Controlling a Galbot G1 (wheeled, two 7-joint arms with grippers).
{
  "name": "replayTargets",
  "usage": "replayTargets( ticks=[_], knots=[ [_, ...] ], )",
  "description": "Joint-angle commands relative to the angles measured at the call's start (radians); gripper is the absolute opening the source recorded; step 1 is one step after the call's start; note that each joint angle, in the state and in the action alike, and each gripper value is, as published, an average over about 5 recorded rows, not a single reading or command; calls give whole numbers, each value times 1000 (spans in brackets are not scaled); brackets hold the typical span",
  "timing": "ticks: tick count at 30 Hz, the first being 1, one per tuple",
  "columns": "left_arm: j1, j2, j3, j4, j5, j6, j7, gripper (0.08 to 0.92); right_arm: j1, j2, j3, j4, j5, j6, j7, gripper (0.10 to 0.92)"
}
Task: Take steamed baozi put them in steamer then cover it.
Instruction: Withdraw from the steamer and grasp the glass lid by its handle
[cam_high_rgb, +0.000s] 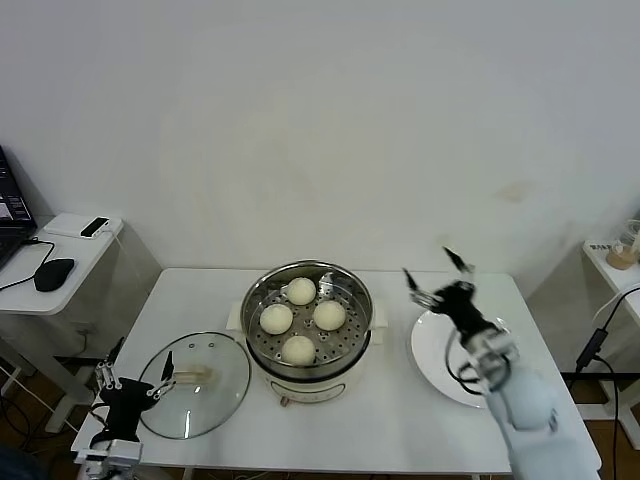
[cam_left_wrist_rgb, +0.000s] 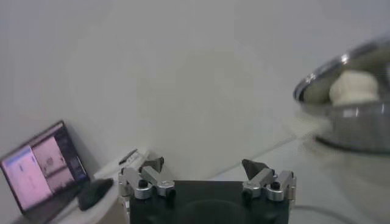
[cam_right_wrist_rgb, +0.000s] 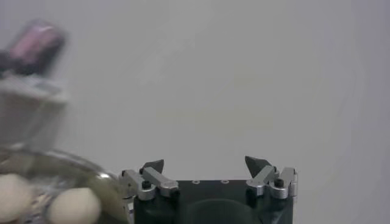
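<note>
All four buns (cam_high_rgb: 300, 319) sit on the perforated tray inside the steamer (cam_high_rgb: 306, 330), which stands in the middle of the desk (cam_high_rgb: 400, 420). They are spread in a loose ring with gaps between them, likely so steam can pass through the holes. By that arrangement the loading part looks done and only the covering is left.

The glass lid (cam_high_rgb: 194, 384) lies flat on the desk just left of the steamer, handle up, so the bar at its centre can be taken from above. The left tool (cam_high_rgb: 132, 385) hangs at the lid's near-left edge, jaws wide and holding nothing; my guess is that it is placed there to reach in for the handle.

The right tool (cam_high_rgb: 436, 275) is raised above the far edge of the white plate (cam_high_rgb: 440, 360) on the right, also wide and carrying nothing. The plate is bare, which fits with the buns now being in the pot.

Far left, a side table carries a laptop (cam_left_wrist_rgb: 42, 173) and a mouse (cam_high_rgb: 53, 273).
</note>
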Motion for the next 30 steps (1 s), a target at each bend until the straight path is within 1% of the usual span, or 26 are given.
replayTargets(
  ticks=[1, 5, 10, 14, 20, 30],
  knots=[
    [-8, 93, 2, 249, 731, -215, -66, 823, -364, 185, 397, 41, 29, 103, -4, 823],
    [-27, 103, 19, 309, 885, -214, -87, 823, -383, 201, 411, 34, 22, 104, 0, 823],
    [-82, 110, 56, 368, 967, -211, -87, 823, -402, 213, 414, 31, 7, 108, 4, 823],
    [-122, 121, 88, 403, 975, -204, -70, 823, -422, 214, 417, 37, 4, 109, 6, 823],
    [-158, 138, 100, 450, 970, -199, -61, 823, -442, 220, 423, 29, 1, 118, 8, 823],
    [-224, 159, 124, 462, 953, -186, -50, 823, -447, 238, 408, 23, -19, 125, 10, 823]
  ],
)
